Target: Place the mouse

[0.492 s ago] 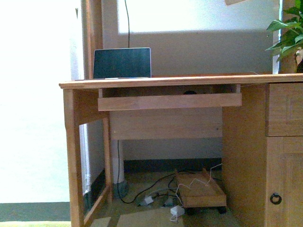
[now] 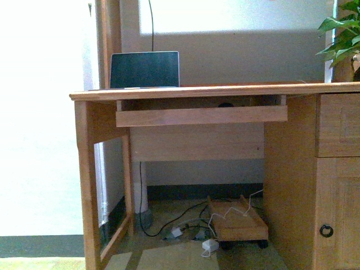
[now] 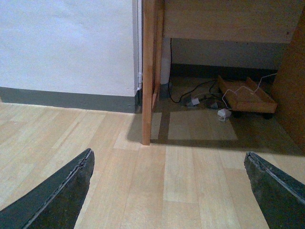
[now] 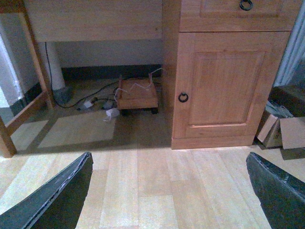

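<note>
Wooden bench (image 2: 197, 90) is faced; the mouse (image 2: 226, 104), probably the dark shape beneath its top, is not yet grasped. The left end effector (image 3: 167, 155) and right end effector (image 4: 169, 155) are spread wide and empty; an approach and reach are judged necessary next.

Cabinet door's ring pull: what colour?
The ring pull is dark, near black; clearest in right wrist view.

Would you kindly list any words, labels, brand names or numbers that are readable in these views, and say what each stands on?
No text can be read in any view.
Open silver-edged laptop on the wooden desk: screen dark, no lettering visible.
Small dark grey mouse on the wooden pull-out tray: too small to show any logo.
Brown cardboard boxes on the floor: no print legible.
</note>
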### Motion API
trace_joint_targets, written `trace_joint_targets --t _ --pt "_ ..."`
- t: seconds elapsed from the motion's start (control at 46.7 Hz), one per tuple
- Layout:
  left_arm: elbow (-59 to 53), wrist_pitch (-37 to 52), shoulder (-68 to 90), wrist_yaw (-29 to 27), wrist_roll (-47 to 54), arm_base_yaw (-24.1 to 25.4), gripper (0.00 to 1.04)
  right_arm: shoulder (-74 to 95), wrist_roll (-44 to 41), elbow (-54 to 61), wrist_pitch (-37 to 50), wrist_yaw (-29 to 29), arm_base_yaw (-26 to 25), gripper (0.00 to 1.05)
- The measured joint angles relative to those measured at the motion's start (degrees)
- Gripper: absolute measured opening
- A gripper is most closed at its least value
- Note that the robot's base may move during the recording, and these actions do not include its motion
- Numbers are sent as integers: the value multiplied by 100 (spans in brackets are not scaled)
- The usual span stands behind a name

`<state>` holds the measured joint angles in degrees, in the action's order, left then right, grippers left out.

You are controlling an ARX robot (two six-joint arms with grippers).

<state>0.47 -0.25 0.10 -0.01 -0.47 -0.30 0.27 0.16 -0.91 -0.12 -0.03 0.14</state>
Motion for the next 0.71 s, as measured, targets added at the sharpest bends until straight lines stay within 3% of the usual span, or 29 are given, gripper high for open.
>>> trace_joint_targets --t 0.707 --pt "0 0 0 0 0 0 97 0 0 0 0 0 0 97"
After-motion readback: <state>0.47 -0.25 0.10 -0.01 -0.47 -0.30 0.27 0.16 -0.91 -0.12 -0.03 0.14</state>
